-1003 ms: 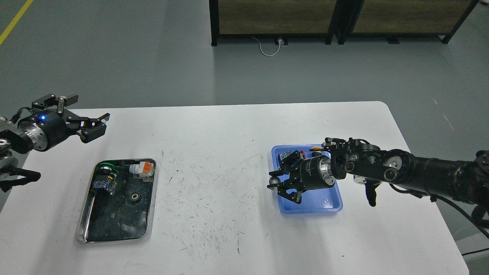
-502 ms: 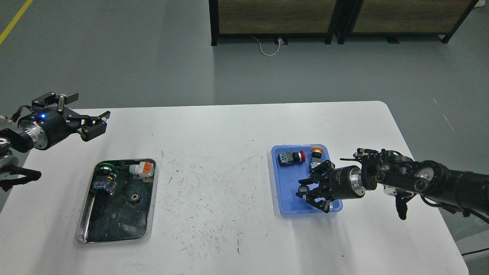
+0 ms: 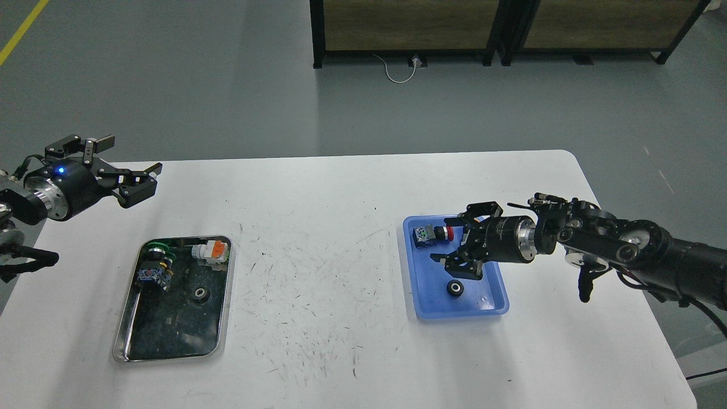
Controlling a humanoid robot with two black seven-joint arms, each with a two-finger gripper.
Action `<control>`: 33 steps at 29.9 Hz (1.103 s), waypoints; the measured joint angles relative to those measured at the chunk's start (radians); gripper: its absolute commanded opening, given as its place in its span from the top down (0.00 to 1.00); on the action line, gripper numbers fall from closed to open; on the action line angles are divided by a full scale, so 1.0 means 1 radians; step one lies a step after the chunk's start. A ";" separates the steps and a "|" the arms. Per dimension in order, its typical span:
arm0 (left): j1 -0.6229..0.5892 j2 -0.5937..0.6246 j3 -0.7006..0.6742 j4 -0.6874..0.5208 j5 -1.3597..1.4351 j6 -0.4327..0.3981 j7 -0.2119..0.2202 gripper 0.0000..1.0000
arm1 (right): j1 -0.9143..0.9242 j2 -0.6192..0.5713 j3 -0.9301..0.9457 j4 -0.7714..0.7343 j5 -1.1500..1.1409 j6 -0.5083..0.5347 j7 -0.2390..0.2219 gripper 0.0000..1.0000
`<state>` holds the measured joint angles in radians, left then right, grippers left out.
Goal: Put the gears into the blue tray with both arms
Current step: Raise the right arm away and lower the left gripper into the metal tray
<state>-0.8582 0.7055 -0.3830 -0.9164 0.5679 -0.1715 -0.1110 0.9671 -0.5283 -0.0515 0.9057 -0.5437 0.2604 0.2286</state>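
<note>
The blue tray (image 3: 488, 304) sits right of the table's centre. One black gear (image 3: 454, 288) lies flat on its floor toward the front. My right gripper (image 3: 463, 241) hovers just above and behind that gear, open, nothing between its fingers. A second gear (image 3: 200, 293) rests on the dark bottom of the steel tray (image 3: 128, 341) at the left. My left gripper (image 3: 120, 165) is raised over the table's far left corner, open and empty, well behind the steel tray.
A red-capped push-button switch (image 3: 429, 234) lies at the back of the blue tray. In the steel tray are a green-capped switch (image 3: 154, 267) and a white and orange part (image 3: 210, 250). Dark cabinets (image 3: 500, 28) stand across the floor.
My right gripper let go of the gear, which now lies in the blue tray, and rose up and back. The left gripper barely moved.
</note>
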 measured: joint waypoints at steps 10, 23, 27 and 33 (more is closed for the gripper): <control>0.030 0.060 0.026 -0.024 -0.041 -0.124 -0.101 0.06 | 0.070 -0.008 0.310 -0.161 0.078 -0.004 -0.003 0.13; 0.059 0.081 0.204 -0.055 0.163 -0.267 -0.376 0.06 | 0.090 -0.017 0.440 -0.315 0.081 -0.061 -0.007 0.12; 0.061 0.042 0.276 -0.048 0.235 -0.247 -0.377 0.06 | 0.093 -0.022 0.442 -0.329 0.081 -0.066 -0.008 0.12; 0.080 -0.002 0.349 -0.036 0.307 -0.171 -0.378 0.07 | 0.094 -0.043 0.442 -0.331 0.081 -0.067 -0.009 0.12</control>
<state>-0.7785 0.7036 -0.0337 -0.9520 0.8749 -0.3426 -0.4887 1.0614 -0.5717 0.3905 0.5750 -0.4632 0.1931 0.2197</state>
